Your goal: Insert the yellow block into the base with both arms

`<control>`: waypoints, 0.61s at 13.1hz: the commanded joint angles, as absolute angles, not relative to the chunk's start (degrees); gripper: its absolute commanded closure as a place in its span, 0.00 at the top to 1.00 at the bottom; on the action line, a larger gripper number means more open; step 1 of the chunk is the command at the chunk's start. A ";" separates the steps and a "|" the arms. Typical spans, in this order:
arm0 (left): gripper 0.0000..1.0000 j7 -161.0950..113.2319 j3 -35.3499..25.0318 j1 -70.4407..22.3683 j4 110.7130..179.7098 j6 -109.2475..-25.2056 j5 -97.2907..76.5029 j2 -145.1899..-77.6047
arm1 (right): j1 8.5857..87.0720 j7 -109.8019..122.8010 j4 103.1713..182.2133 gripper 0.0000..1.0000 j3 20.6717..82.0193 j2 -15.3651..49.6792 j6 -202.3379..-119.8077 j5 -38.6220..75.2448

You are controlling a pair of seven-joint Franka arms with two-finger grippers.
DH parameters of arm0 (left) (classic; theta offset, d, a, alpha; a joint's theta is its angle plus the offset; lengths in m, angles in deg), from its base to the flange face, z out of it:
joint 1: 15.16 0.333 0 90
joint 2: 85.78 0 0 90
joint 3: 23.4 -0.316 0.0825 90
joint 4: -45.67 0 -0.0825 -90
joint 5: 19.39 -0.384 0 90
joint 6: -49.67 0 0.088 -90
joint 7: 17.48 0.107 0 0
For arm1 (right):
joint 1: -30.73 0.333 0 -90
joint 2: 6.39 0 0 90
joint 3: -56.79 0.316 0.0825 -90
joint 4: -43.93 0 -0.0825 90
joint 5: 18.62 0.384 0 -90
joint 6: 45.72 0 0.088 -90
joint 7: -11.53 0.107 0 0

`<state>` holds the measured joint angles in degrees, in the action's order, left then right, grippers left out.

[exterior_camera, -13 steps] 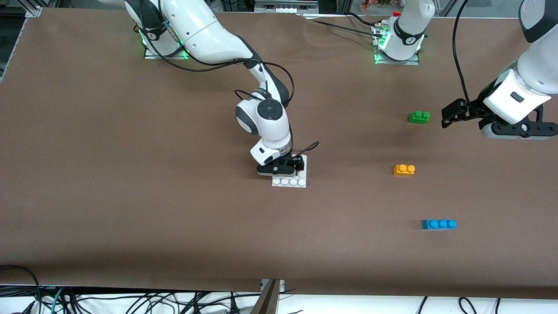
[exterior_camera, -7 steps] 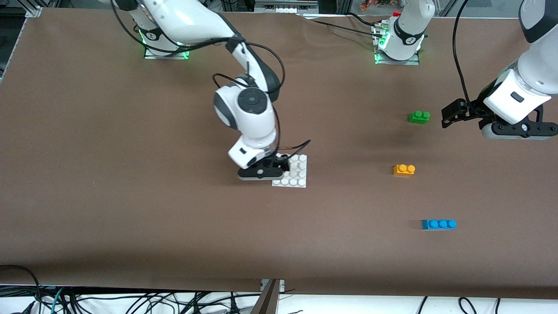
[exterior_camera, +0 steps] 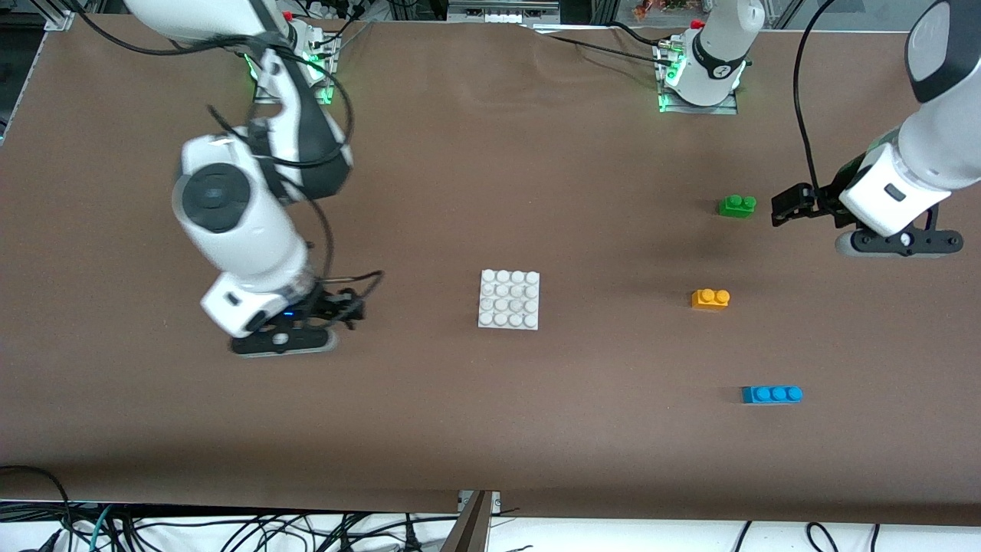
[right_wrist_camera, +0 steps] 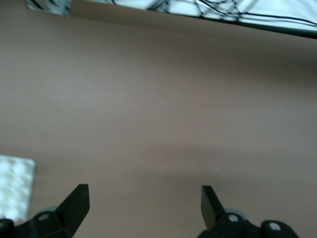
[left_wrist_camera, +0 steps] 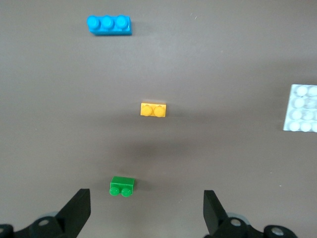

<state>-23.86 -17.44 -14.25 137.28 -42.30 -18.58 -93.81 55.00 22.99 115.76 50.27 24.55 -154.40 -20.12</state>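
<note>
- The right gripper hangs empty over bare table toward the right arm's end, about nine o'clock from the base and well apart from it. Its fingers stand wide apart in the right wrist view, with a corner of the base just showing beside them.
- A second ago this gripper was down on the base; now it has swung clear, and the base lies flat with all its studs uncovered, in the same spot.
- The yellow block sits untouched on the table at three o'clock from the base, well apart from it. The green brick lies at about twelve o'clock from the block and the blue brick at about five o'clock.
- The left gripper hovers just beside the green brick, at about one o'clock from the yellow block. Its fingers are spread wide and hold nothing. It has barely shifted over the last second.
- Judged from this, the step in hand is the start of the pick: the block is not yet grasped. The next move likely calls for the left gripper to travel over the yellow block, line its open fingers across the block's narrow sides, and come down without brushing the green brick.
</note>
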 commanded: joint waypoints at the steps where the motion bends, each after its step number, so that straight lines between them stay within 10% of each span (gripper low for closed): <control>1: 1.00 -22.58 -16.98 -13.93 136.55 -46.98 -19.47 -98.77 | 50.44 14.81 117.41 1.00 50.29 18.67 -147.69 -18.89; 8: 1.00 -22.58 -16.89 -13.84 150.05 -65.07 -19.91 -102.13 | 40.50 10.83 118.55 1.00 50.64 6.97 -137.38 -22.84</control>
